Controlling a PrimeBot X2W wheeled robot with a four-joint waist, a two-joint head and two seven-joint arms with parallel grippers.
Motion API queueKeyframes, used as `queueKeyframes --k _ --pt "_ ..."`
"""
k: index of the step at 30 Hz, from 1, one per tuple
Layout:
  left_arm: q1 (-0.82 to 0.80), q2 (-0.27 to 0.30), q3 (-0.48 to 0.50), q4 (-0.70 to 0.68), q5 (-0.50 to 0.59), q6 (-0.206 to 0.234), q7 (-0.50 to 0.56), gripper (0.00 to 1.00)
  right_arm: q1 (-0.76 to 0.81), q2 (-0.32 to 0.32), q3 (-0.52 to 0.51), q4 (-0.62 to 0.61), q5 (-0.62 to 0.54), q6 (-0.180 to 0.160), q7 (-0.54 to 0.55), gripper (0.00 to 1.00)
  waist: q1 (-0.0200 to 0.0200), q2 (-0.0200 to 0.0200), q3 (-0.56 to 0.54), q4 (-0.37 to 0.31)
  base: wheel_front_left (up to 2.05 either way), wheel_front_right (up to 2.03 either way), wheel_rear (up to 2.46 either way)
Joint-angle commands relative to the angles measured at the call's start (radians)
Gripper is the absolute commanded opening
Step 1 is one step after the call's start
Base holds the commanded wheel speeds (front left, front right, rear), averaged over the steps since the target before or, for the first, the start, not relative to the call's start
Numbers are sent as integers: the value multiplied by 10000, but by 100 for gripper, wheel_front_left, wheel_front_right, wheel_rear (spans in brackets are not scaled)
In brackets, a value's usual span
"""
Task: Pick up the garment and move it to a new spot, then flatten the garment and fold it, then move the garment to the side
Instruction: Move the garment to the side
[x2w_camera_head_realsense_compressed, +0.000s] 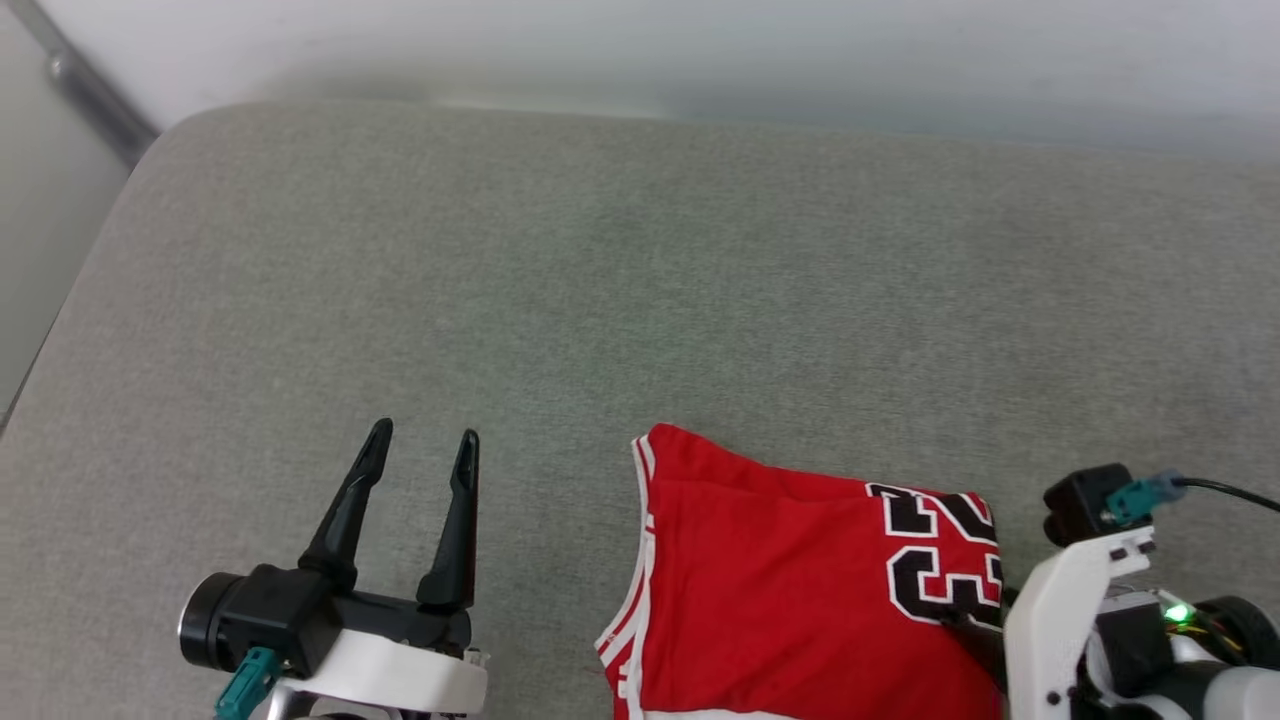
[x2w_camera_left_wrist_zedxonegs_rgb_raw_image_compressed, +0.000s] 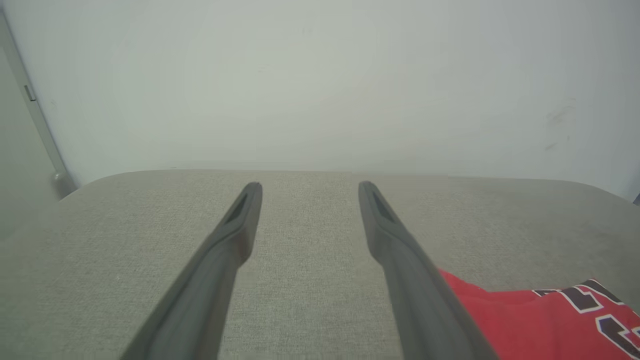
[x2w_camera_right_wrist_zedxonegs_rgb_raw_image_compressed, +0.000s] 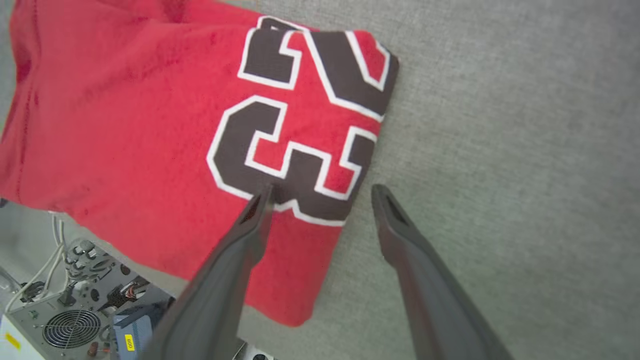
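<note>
The right gripper (x2w_camera_right_wrist_zedxonegs_rgb_raw_image_compressed: 324, 189) stands wide and empty, astride the side edge of the garment (x2w_camera_right_wrist_zedxonegs_rgb_raw_image_compressed: 125, 125). One finger is above the black-and-white print (x2w_camera_right_wrist_zedxonegs_rgb_raw_image_compressed: 300, 125), the other above the bare grey cushion (x2w_camera_right_wrist_zedxonegs_rgb_raw_image_compressed: 500, 150). Whether they touch the cloth I cannot tell. The left gripper (x2w_camera_head_realsense_compressed: 424, 432), at 7 o'clock in the head view, is wide and empty too, near the garment but apart from it.

The garment lies folded at 5 o'clock, and its near part seems to hang over the cushion's edge, above the robot's base (x2w_camera_right_wrist_zedxonegs_rgb_raw_image_compressed: 72, 327). Two dangers, as I judge: a pinch of the top layer alone would open the fold, and a pull toward the robot could drag the cloth off the edge. There is no container here; the garment lies directly on the cushion.
</note>
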Motion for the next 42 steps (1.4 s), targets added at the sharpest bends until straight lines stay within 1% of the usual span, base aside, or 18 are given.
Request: queueKeyframes --k 1,6,12,13,14,16,17,19,22,25,29,33,35,37,39,42 --pt "-167 -26 -81 46 55 -16 -22 100 -205 249 47 357 -132 -2 116 100 0 0 248 316 0 0 0" --pt "-267 -71 -158 85 58 -18 -22 100 -388 387 381 1166 -421 -4 204 100 0 0 452 589 0 0 0" --pt "-365 -125 -209 146 84 -18 -22 100 -430 345 1028 2156 -684 -1 90 100 0 0 509 710 0 0 0" --pt "-366 -135 -227 166 84 -18 -22 100 -443 293 1146 2296 -705 -1 63 92 0 0 500 708 0 0 0" --pt "-336 -146 -272 214 78 -18 -22 100 -478 153 1408 2575 -688 -1 -112 0 0 0 417 640 0 0 0" --pt "-283 -147 -276 241 80 -18 -22 100 -580 -64 1572 2653 -672 -2 -227 0 0 0 324 530 0 0 0" --pt "-283 -147 -276 241 80 -18 -22 100 -580 -64 1572 2653 -672 -2 -227 0 0 0 324 530 0 0 0" --pt "-219 -133 -282 249 99 -18 -22 100 -745 -344 1689 2646 -811 -8 -455 0 0 0 222 373 0 0 0" --pt "-111 -104 -302 243 162 -18 -22 100 -1127 -948 2059 2450 -1124 -15 -918 0 0 0 85 24 0 0 0" --pt "-38 -114 -418 171 235 -18 -22 100 -1573 -1667 2695 2136 -1493 -13 -1327 0 0 0 39 -458 0 0 0" --pt "-67 -192 -603 130 305 -18 -22 100 -2189 -2790 3363 1654 -1832 -8 -1633 0 0 0 124 -1207 0 0 0" --pt "-241 -233 -889 98 423 -18 -22 100 -2879 -4188 4132 1410 -2048 -7 -1660 0 0 0 392 -2071 0 0 0" --pt "-398 -236 -1022 58 422 -16 -22 100 -3238 -4795 4259 1353 -2081 -7 -1727 0 0 0 589 -2460 0 0 0" --pt "-553 -249 -1218 -15 461 -18 -22 100 -3523 -5211 4190 1408 -2017 -5 -1835 0 0 0 830 -2860 0 0 0" --pt "-760 -148 -1455 -48 547 -18 -22 100 -3848 -5742 4147 1573 -2045 -8 -2000 0 0 0 1154 -3234 0 0 0" --pt "-1152 7 -1772 -134 648 -17 -22 100 -4277 -6188 3848 2002 -1948 -8 -2400 0 0 0 1674 -3668 0 0 0"
